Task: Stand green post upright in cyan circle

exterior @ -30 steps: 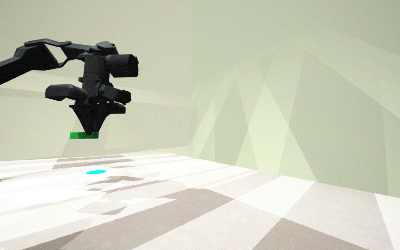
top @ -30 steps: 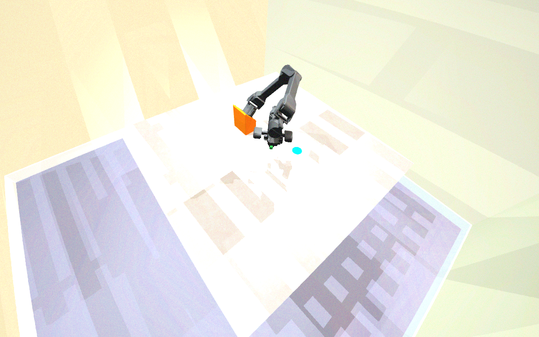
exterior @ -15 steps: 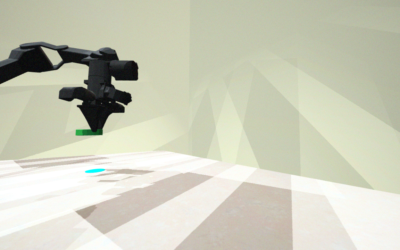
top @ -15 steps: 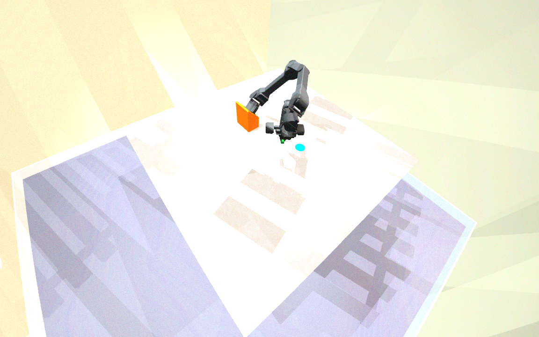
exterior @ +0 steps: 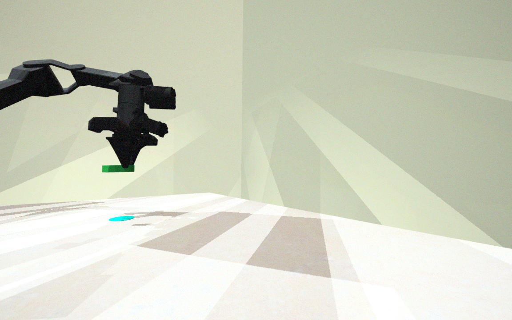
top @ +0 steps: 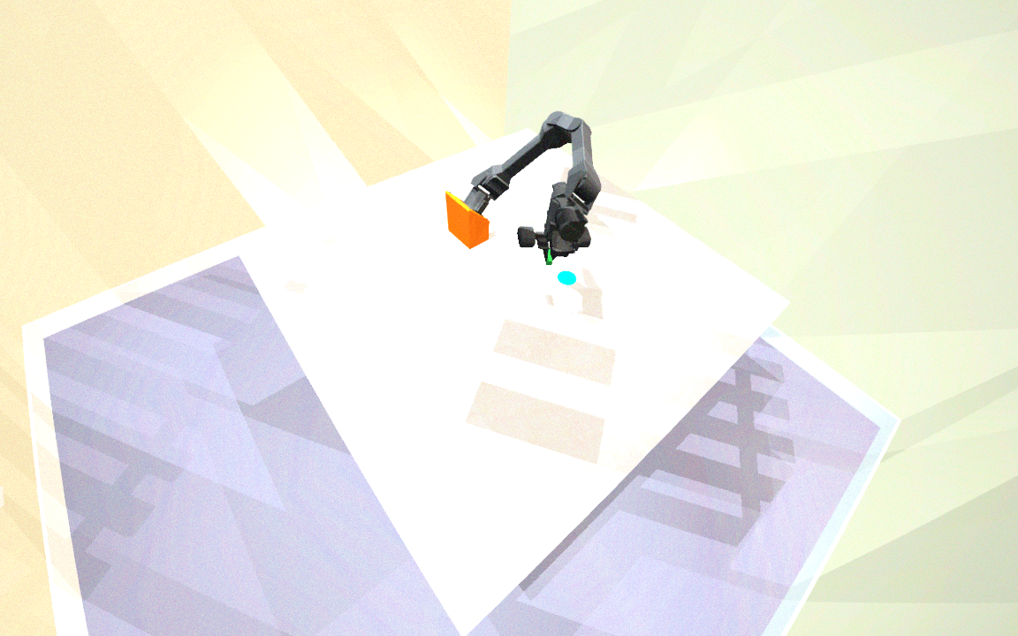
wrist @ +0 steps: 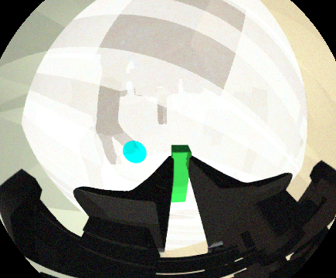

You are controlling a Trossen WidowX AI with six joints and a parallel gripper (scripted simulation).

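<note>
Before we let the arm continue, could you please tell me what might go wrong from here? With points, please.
The green post [top: 549, 257] [exterior: 110, 168] [wrist: 181, 177] lies level in the gripper [top: 550, 254] [exterior: 126, 166] [wrist: 180, 160], pinched near one end, so it might slip while being turned upright. It is raised and beside the cyan circle [top: 566, 277] [wrist: 134, 151] [exterior: 121, 218], so lowering now could miss.

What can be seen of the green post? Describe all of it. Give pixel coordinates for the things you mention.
The green post [top: 549, 257] [exterior: 110, 168] [wrist: 181, 177] is a plain, straight, squared bar with flat ends and a smooth, matte look, its material uncertain. One end face looks darker in the wrist view. It lies level, held off the table between the fingers of the tool [top: 550, 254] [exterior: 127, 167] [wrist: 181, 157], not upright, above the table near the cyan circle [top: 566, 277] [exterior: 121, 218] [wrist: 134, 151].
</note>
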